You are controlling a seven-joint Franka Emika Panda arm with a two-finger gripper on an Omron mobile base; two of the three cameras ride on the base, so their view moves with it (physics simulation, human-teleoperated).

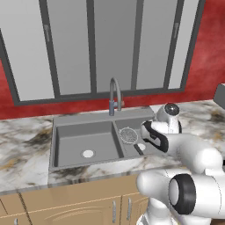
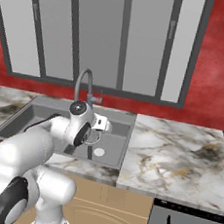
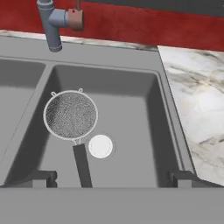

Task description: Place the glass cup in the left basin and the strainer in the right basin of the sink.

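Two base views first: from the left I see the strainer (image 1: 128, 135) lying in the right basin (image 1: 147, 125), just left of my arm; from the right, its mesh (image 2: 92, 137) sits below the hand. Through the hand camera my gripper (image 3: 113, 177) is spread wide and empty, the strainer just ahead, handle running back between the fingertips (image 3: 43, 177) beside the white drain (image 3: 100, 146).

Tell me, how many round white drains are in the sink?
2. One drain sits in the left basin. The other drain sits in the right basin, beside the strainer handle.

Rendered home kitchen: grey double sink (image 1: 61, 145) with arched faucet (image 1: 114, 94) at frame centre, marble counter (image 2: 178, 150), wooden cabinets (image 1: 66, 206) below, red wall (image 2: 222, 62).
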